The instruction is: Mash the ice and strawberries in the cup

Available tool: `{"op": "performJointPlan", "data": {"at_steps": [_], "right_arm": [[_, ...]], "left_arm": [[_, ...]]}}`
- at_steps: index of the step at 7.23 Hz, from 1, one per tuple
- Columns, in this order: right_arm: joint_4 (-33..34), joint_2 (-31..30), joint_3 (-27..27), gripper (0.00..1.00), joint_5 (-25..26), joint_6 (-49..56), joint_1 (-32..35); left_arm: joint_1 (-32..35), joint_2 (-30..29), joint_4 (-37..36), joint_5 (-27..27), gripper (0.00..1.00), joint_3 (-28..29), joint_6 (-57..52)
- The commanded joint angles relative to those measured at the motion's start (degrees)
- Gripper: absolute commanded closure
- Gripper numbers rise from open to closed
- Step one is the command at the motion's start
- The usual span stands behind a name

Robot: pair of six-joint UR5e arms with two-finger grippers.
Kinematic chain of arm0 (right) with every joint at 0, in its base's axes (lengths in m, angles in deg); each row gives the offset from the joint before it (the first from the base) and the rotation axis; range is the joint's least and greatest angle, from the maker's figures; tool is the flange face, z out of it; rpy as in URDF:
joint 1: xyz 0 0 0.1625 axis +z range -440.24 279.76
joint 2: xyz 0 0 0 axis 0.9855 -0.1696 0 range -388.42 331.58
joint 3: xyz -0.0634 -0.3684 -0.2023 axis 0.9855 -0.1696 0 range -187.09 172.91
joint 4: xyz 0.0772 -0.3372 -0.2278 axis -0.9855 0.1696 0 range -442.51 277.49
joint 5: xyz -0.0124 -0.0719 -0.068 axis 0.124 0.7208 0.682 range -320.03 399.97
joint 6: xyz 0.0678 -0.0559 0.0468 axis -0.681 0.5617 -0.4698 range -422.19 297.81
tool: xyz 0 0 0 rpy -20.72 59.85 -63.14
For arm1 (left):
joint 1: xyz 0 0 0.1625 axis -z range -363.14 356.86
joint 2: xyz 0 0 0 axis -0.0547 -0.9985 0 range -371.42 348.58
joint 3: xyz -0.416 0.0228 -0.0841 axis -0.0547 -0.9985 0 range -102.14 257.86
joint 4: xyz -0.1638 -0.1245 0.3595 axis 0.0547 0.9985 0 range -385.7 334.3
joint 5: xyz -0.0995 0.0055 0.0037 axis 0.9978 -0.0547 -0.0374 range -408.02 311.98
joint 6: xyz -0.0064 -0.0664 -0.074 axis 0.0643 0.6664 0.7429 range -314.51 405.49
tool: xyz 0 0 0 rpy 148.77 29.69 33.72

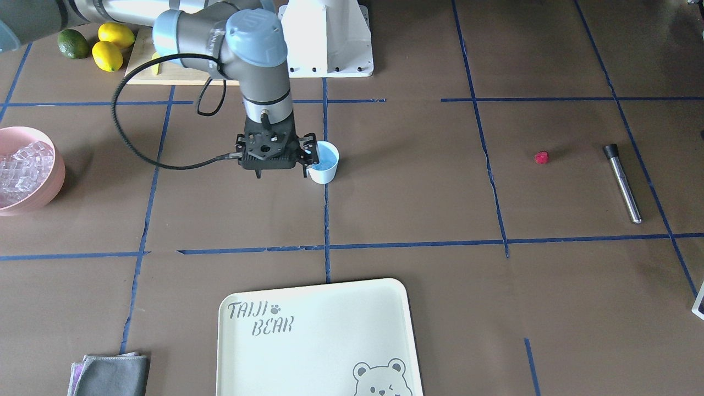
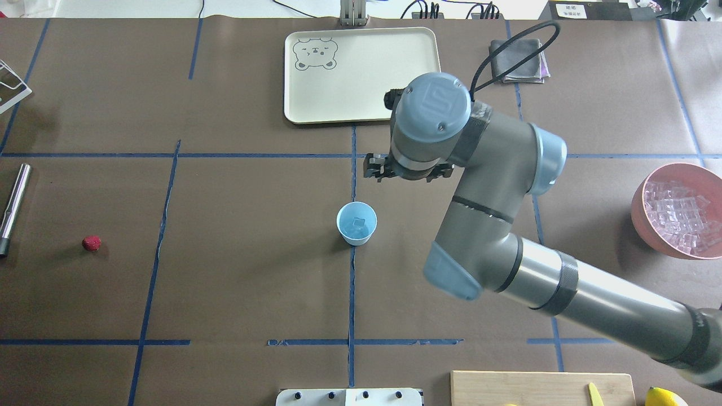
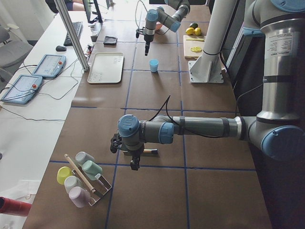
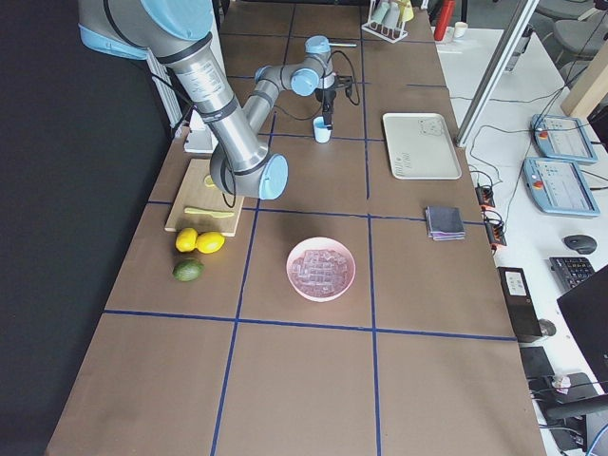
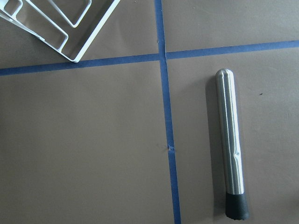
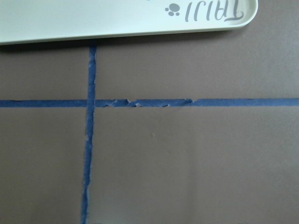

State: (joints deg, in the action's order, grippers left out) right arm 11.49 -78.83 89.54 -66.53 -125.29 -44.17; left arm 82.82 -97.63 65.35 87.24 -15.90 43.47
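Nearest me in the front view, the tray (image 1: 330,330) reads "TAIJI BEAR". Beyond it my right gripper (image 1: 280,175), fingers apart, hangs just beside the cup (image 1: 323,170). Only the overhead shows an ice cube (image 2: 358,224) inside. The strawberry (image 1: 542,158) lies well apart, near the steel muddler (image 1: 624,184). Whether the fingers of my left gripper (image 3: 135,164) are apart or together, I cannot tell.

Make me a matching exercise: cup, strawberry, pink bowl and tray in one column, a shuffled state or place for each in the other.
1 cup
2 strawberry
3 pink bowl
4 tray

A heaped with ice cubes
B bear drawing in one corner
C near the metal rod
D white outside, light-blue inside

Pairs: 1-D, 2-C, 3-A, 4-B
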Motion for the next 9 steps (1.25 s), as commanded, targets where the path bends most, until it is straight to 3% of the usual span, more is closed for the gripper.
{"op": "performJointPlan", "data": {"at_steps": [1,3,6,8,9], "right_arm": [[-0.49,-8.42,1.44,0.01,-10.97,18.88,10.91],[-0.58,-20.98,6.79,0.01,-16.96,37.78,20.84],[-0.67,-34.63,9.10,0.01,-24.52,60.56,34.82],[-0.67,-42.63,9.46,0.01,-25.26,72.72,43.79],[-0.93,-46.15,9.37,0.01,-24.82,73.89,46.35]], "left_arm": [[0.00,-0.01,0.00,0.00,0.00,-0.02,0.00],[0.00,-0.01,0.00,0.00,0.00,-0.02,0.00],[0.00,-0.01,0.00,0.00,0.00,-0.02,0.00],[0.00,-0.01,-0.26,-0.09,0.00,-0.64,0.00],[0.00,0.08,-0.26,0.00,0.00,-0.99,-0.09]]}}
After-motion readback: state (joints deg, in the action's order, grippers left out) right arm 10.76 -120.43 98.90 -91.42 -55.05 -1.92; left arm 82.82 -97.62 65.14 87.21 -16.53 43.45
